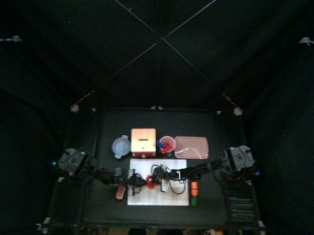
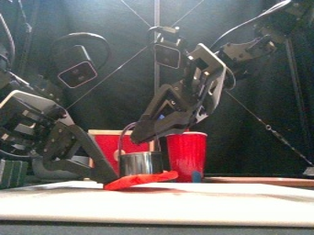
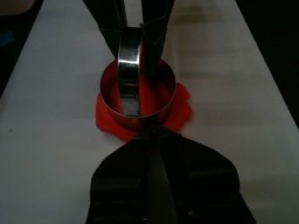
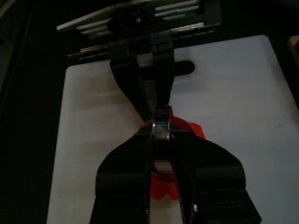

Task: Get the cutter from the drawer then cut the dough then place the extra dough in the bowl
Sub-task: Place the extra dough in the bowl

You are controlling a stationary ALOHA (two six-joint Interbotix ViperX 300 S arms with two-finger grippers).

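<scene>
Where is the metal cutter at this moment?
Front view, centre: the metal cutter is held just above the white cutting board, the red dough clinging to it, just left of and before the red cup.

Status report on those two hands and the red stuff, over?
Right hand shut on the cutter, which has the red dough clinging to it. Left hand shut, low, tips at the dough's edge. All just above the white board; nothing in the way.

Black jointed arms; the left arm [image 2: 47, 138] carries what appear to be white letters. The right gripper [image 2: 134, 138] has grey outer plates, the left gripper [image 3: 149, 133] glossy black inner faces.
</scene>
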